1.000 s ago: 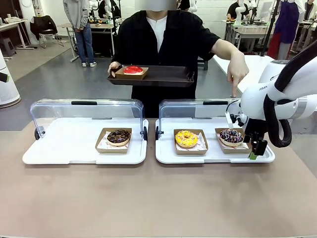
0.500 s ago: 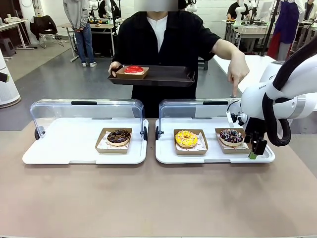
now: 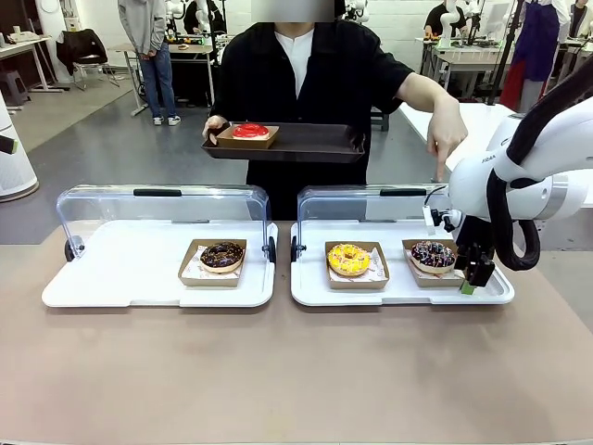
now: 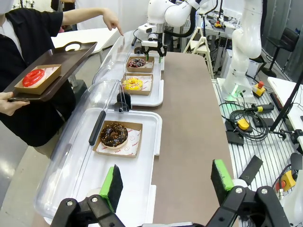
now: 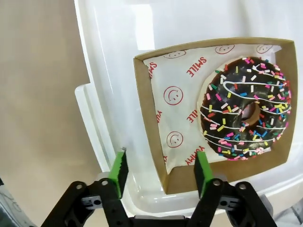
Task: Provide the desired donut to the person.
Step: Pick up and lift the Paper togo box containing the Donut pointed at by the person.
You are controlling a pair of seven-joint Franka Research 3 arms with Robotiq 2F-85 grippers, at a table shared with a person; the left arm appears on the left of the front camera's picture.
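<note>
We see the right gripper [image 5: 160, 166] part-open, gripping nothing, astride the wall of the light, flimsy cardboard tray [image 5: 150, 113]; we'd pinch there, not the soft sprinkled donut [image 5: 246, 109].

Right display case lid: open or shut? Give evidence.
Open: the clear lid is swung back behind the white tray, leaving the yellow donut uncovered.

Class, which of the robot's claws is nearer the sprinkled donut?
Right. The right claw straddles the wall of the box beside the sprinkled donut. The left claw hangs far off, out of the front camera's view.
</note>
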